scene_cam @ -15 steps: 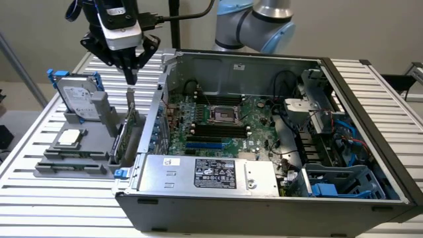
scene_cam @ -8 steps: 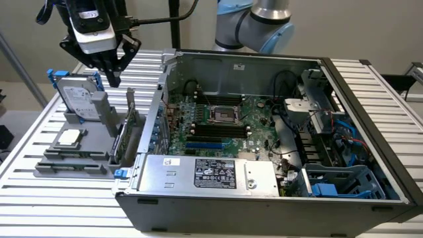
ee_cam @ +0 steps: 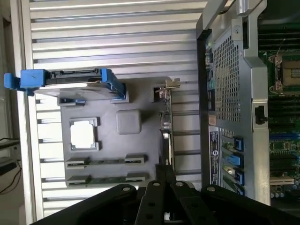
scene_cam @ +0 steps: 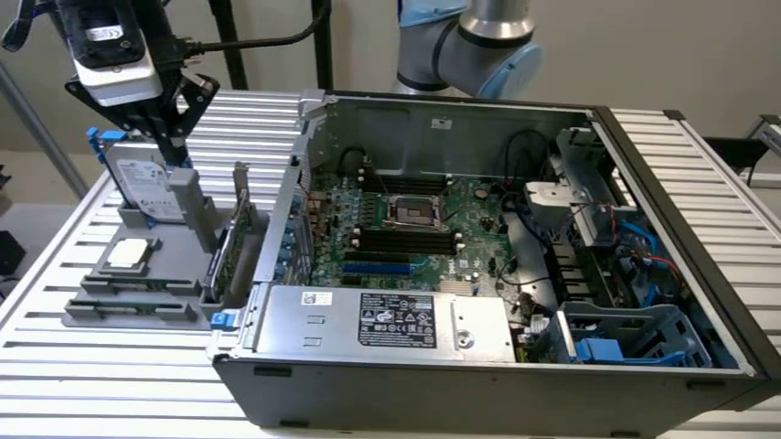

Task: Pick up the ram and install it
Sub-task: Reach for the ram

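Two ram sticks (ee_cam: 107, 161) stand on edge in the grey tray (ee_cam: 112, 145) beside the computer case (scene_cam: 488, 402); the gripper (scene_cam: 174, 151) hangs above with jaws together, apparently empty, so descending it could strike the upright card (scene_cam: 238, 229) or hard drive (scene_cam: 144, 187).

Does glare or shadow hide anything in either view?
Exterior view: even light, the computer case is shaded inside yet readable. Wrist view: the slatted table glares, the square chip washes out white, the hand is a dark silhouette, the ram sticks are dim but visible.
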You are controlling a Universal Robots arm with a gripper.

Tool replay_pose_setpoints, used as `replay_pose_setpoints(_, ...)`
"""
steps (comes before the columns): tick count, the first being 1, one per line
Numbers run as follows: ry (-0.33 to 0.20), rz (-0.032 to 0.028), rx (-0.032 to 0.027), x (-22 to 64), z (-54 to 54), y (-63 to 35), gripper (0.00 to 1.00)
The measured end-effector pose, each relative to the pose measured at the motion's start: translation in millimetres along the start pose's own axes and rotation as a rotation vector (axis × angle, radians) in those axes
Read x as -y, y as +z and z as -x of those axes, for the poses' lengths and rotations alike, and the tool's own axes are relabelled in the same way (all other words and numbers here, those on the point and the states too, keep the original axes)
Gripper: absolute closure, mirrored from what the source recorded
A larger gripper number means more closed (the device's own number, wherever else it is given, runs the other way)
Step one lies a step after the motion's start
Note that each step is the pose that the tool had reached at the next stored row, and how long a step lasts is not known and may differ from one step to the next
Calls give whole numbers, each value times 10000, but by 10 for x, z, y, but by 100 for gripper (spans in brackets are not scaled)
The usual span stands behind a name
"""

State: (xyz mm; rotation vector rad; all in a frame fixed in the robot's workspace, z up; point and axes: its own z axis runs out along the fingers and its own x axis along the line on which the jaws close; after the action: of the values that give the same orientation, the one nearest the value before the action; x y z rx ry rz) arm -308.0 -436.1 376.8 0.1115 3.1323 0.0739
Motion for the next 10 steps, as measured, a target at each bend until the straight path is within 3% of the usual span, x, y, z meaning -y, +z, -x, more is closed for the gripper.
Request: replay_pose_setpoints(10, 2, -12, -45, 90, -452, 36, 89)
